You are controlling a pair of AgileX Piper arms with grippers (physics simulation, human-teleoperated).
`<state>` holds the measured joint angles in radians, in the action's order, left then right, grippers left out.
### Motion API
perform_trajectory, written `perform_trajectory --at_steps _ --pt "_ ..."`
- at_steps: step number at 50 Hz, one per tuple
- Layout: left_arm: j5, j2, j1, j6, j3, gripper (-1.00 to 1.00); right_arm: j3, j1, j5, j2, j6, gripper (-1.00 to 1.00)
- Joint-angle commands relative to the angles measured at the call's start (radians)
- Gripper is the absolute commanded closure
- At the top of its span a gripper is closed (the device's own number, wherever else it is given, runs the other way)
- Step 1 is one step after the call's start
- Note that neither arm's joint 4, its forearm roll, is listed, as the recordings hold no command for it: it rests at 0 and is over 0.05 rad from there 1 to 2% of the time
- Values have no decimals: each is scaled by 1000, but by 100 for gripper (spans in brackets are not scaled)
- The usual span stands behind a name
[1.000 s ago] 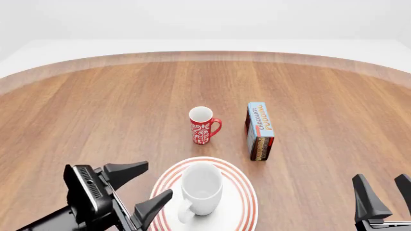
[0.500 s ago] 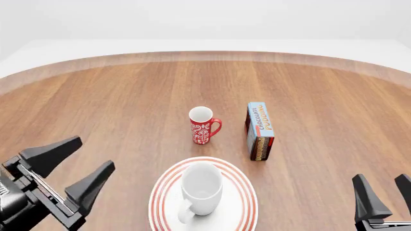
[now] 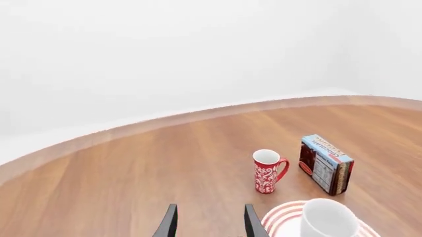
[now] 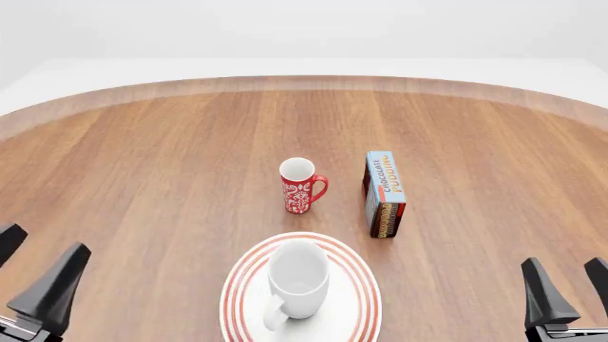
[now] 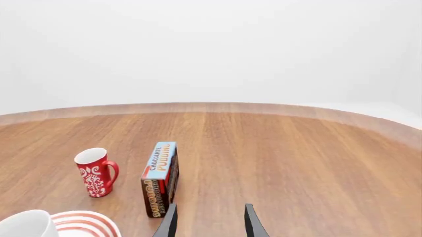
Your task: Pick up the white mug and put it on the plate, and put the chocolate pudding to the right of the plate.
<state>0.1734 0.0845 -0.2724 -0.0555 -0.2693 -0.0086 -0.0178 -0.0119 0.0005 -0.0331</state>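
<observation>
A: Start near you. What changed in the last second?

B: Your left gripper (image 4: 33,285) has pulled back from the plate (image 4: 357,274) to the table's near-left corner, about 8 o'clock from the plate. Its 2 fingers stand spread, with nothing between them. The white mug (image 4: 297,277) sits upright on the plate, handle toward you, free of any grip.

A: So step 1 is finished?

B: I'd judge so. The mug is on the plate and you have let it go. Only the chocolate pudding (image 4: 384,193) is left.

A: Where is it?

B: Beyond the plate at roughly 1 o'clock, on edge, apart from the rim. The red mug (image 4: 300,186) stands at 12 o'clock from the plate, just left of the carton with a gap between.

A: And my right gripper (image 4: 568,292)?

B: Low at the near-right corner, at 4 o'clock from the plate, fingers parted and holding nothing.

A: Room to work?

B: At 3 o'clock from the plate the table (image 4: 475,164) is bare wood out to its right edge, which is where the carton belongs. Reach from the right to stay away from the red mug. The far curved edge is well beyond everything.
</observation>
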Motion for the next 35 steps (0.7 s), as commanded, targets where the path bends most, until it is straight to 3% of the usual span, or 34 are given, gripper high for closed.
perform_trajectory --at_steps 1,25,35 --pt "-30 -84 95 69 102 -100 0 1 0 0 2 -100" --pt "-206 -84 283 147 257 -100 -1 7 0 0 7 -100" --pt "-217 -84 291 146 257 -100 -1 10 0 0 8 -100"
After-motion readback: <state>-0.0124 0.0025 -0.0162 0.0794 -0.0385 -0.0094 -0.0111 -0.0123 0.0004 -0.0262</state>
